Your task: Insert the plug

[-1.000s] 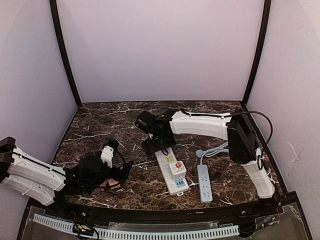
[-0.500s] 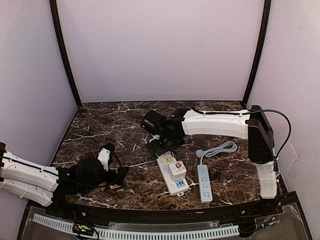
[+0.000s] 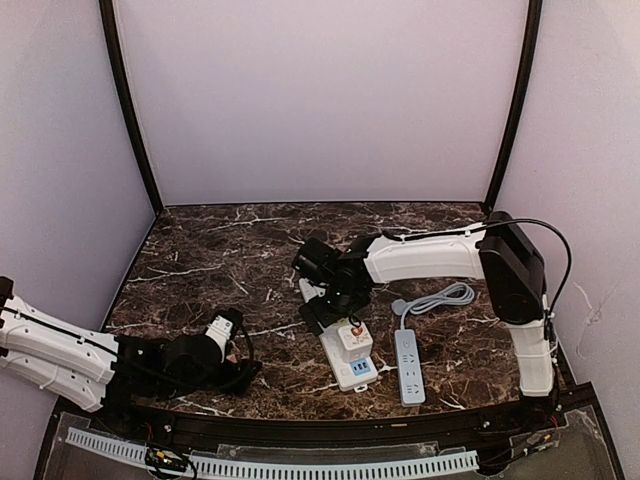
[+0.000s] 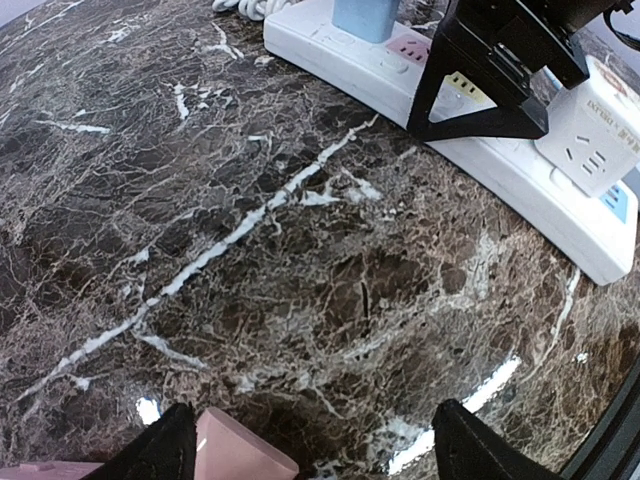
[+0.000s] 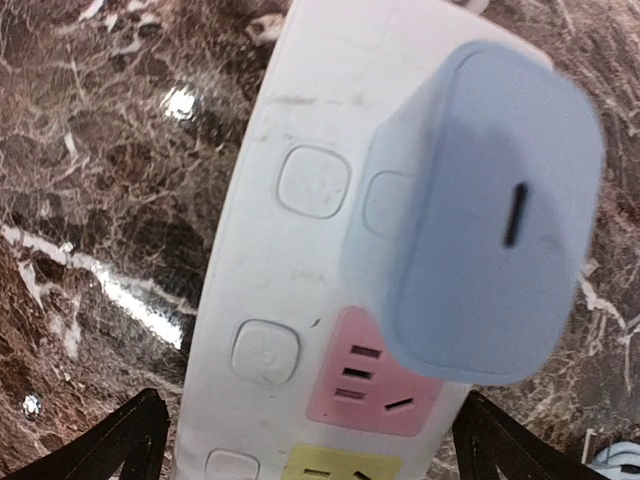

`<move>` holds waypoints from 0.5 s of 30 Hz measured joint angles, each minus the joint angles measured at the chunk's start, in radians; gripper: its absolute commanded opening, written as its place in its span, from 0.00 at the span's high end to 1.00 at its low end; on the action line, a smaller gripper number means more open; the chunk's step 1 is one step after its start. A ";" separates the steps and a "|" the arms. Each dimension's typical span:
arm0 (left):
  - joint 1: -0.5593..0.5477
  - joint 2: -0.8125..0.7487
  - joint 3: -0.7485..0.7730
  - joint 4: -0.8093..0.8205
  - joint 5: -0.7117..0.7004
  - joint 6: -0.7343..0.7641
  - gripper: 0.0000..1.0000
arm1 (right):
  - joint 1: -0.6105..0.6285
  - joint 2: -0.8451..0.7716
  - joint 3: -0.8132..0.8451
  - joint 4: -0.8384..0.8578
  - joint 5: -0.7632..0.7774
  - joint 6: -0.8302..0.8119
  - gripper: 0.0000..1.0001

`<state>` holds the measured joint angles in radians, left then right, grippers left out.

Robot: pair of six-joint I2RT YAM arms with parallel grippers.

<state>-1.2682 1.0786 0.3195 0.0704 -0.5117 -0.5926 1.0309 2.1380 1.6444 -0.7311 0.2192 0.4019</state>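
A white power strip (image 3: 341,352) lies in the middle of the marble table, and it also shows in the right wrist view (image 5: 270,300). A light blue plug (image 5: 480,210) sits in the strip's far end, just beyond a pink socket (image 5: 370,385). My right gripper (image 3: 325,308) hovers over that end, open, its fingers (image 5: 130,435) either side of the strip and touching nothing. A white adapter (image 3: 354,338) sits plugged in further along. My left gripper (image 3: 240,368) is low near the front edge, open. A pink block (image 4: 240,455) lies against its left finger (image 4: 165,450).
A second grey-blue power strip (image 3: 407,365) with a coiled cable (image 3: 437,299) lies to the right of the white one. The left wrist view shows the white strip (image 4: 520,190) and my right gripper (image 4: 500,70) ahead. Dark frame posts stand at the back corners.
My right gripper has slid nearer along the white strip and lowered over its far end. My left arm has dropped lower and shifted towards the front edge.
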 measured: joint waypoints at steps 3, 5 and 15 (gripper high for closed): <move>-0.013 0.025 0.010 -0.038 0.000 -0.036 0.20 | 0.000 0.000 -0.036 0.028 -0.036 -0.026 0.02; -0.017 0.040 0.012 -0.061 0.000 -0.061 0.20 | 0.000 0.000 -0.054 0.048 -0.048 -0.040 0.03; -0.018 0.124 0.038 -0.085 -0.047 -0.125 0.22 | 0.027 -0.004 -0.063 0.112 -0.105 -0.129 0.03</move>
<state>-1.2861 1.2022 0.3573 -0.0151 -0.5587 -0.7174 1.0580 2.1338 1.5814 -0.6189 0.1143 0.2729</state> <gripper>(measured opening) 0.791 0.971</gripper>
